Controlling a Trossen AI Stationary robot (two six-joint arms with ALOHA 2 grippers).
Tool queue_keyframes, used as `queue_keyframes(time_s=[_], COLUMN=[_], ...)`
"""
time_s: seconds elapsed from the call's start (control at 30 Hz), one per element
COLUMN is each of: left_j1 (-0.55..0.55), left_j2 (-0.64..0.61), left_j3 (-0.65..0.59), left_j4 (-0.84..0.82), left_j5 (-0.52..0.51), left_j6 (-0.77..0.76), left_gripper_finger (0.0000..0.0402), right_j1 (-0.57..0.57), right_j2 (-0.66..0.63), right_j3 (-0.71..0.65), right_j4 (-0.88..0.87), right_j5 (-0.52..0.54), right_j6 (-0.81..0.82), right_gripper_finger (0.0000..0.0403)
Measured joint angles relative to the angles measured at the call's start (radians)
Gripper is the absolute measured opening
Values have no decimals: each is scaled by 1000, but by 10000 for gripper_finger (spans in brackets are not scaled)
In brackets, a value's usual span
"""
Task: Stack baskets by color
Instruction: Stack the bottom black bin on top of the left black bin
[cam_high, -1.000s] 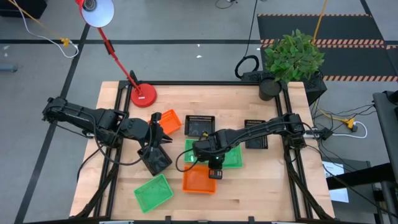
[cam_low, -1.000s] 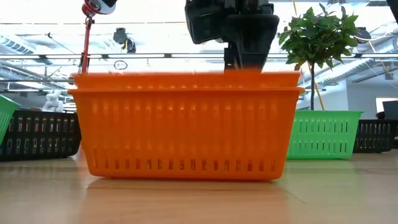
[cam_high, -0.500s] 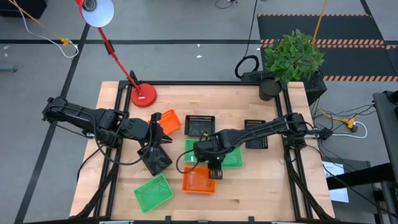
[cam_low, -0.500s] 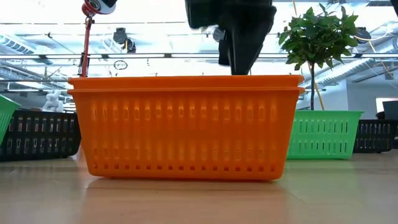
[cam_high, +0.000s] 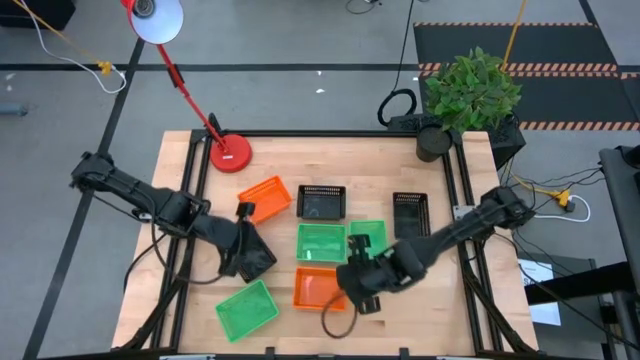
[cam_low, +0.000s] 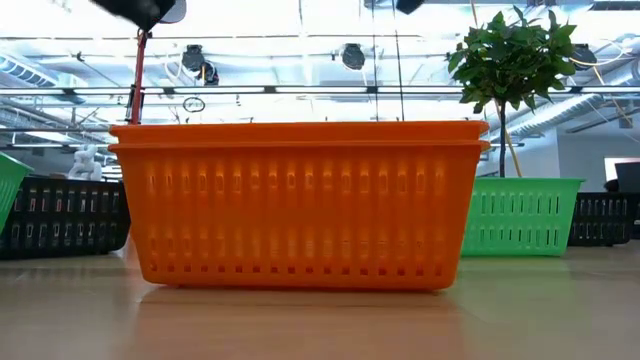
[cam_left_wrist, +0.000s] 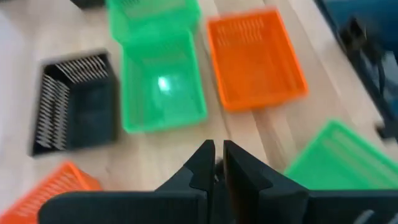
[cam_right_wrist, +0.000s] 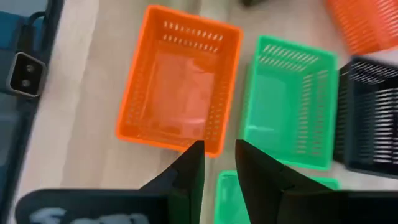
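Where formerly over the orange stack (cam_high: 318, 288): right gripper (cam_high: 362, 291) withdrawn beside it, jaws slightly parted, empty. Left gripper (cam_high: 246, 252) pulled back, jaws nearly shut, empty.

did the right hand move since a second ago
Yes. The right hand pulled back from over the orange basket toward the table's near edge, away from the plant.

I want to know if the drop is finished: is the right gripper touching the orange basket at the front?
Apart. In the high view the right gripper sits beside the orange basket, off its rim; the right wrist view shows the basket lying beyond the fingertips.
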Motion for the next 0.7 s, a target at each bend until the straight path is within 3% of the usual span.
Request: queue_keyframes(time_s=[0.2,0.37,0.57,0.7], left_j1=[-69,-101,-161,-202], left_j2=[0,-1,0,0], left_j3=[-61,-107,-177,-233], left_j4=[-113,-161,-160,-165], left_j5=[25,28,30,30], left_j6=[-152,-285,-258,-188], left_gripper_finger=[47,113,202,233], right_j1=[64,83,102,109], right_j2=[-2,-5,-20,-62], right_j3=[-7,-85,-196,-276], right_j4=[13,75,138,198], right_j5=[82,80,73,72], right_j6=[6,9,42,54], right_gripper_finger=[86,86,86,86])
